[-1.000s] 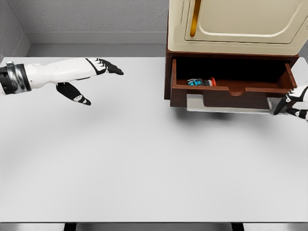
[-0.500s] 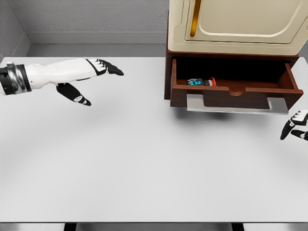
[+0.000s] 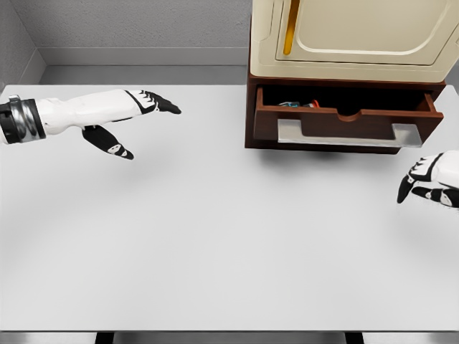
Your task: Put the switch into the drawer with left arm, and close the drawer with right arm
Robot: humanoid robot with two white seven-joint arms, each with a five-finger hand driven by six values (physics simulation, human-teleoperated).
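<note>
The switch [image 3: 297,104] lies inside the drawer [image 3: 344,122], which stands partly open (only a sliver of it shows above the front panel). The left hand [image 3: 136,115] hovers over the table [image 3: 215,236] with fingers spread, grasping nothing. The right hand [image 3: 430,179] hangs below the drawer's right end, fingers loosely curled and empty.

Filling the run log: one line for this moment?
switch: in drawer | drawer: partly open | left hand: open | right hand: off drawer

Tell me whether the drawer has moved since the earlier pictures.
Yes. The drawer has slid partway back into the brown cabinet, though it is not fully shut; the switch barely shows inside.
</note>
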